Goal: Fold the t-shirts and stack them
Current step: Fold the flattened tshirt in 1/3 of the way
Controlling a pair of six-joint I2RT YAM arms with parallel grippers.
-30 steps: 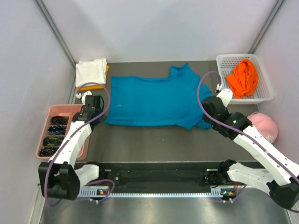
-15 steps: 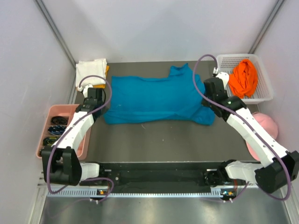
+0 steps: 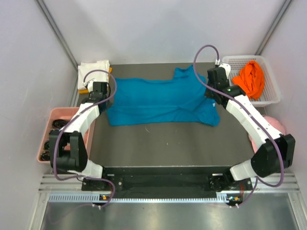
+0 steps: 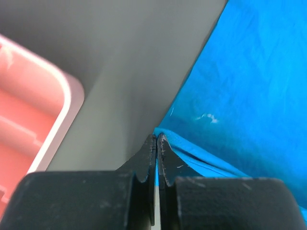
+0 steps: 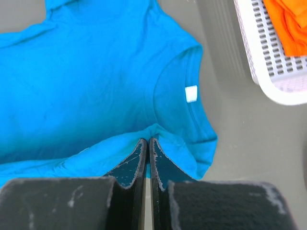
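L gripper [image 4: 156,139] & R gripper [image 5: 147,142], jaws fully closed, are each pinching the teal t-shirt [image 3: 158,100] at its left and right ends, prob. so the near edge can be folded over evenly. Shirt's lying spread left-right, mid-scene.

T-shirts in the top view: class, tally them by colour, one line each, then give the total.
teal-blue t-shirt: 1
white t-shirt: 1
yellow-orange t-shirt: 1
bright orange t-shirt: 1
Total: 4
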